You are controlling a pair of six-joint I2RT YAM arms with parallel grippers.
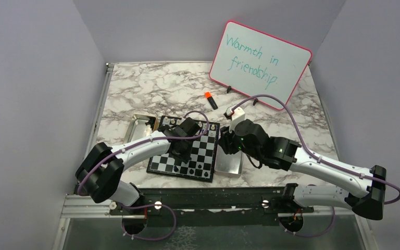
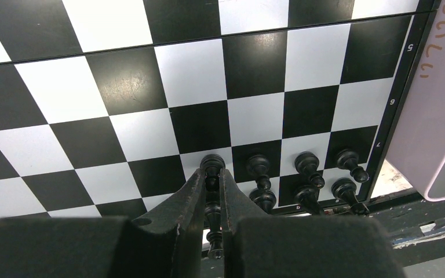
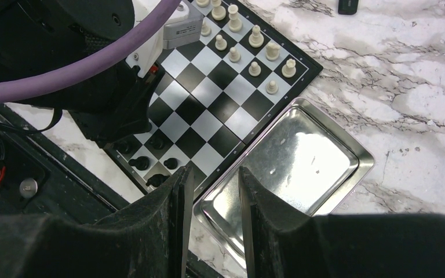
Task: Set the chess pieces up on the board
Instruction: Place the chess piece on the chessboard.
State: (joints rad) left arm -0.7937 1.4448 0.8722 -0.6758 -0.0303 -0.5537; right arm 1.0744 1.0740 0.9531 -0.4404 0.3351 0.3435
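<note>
Over the near edge of the board [image 2: 197, 75], the left claw [image 2: 213, 178] seems clamped on an upright black pawn [image 2: 212, 163] beside the other black pawns [image 2: 259, 164]; the right claw [image 3: 215, 174] hangs parted, empty.

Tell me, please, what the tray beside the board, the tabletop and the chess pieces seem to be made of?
The tray looks like polished metal, probably steel: silvery, with mirror-like glare. The tabletop looks like marble, white with grey veins, though it could be printed laminate. The chess pieces look like moulded plastic, cream or glossy black; only a guess.
</note>
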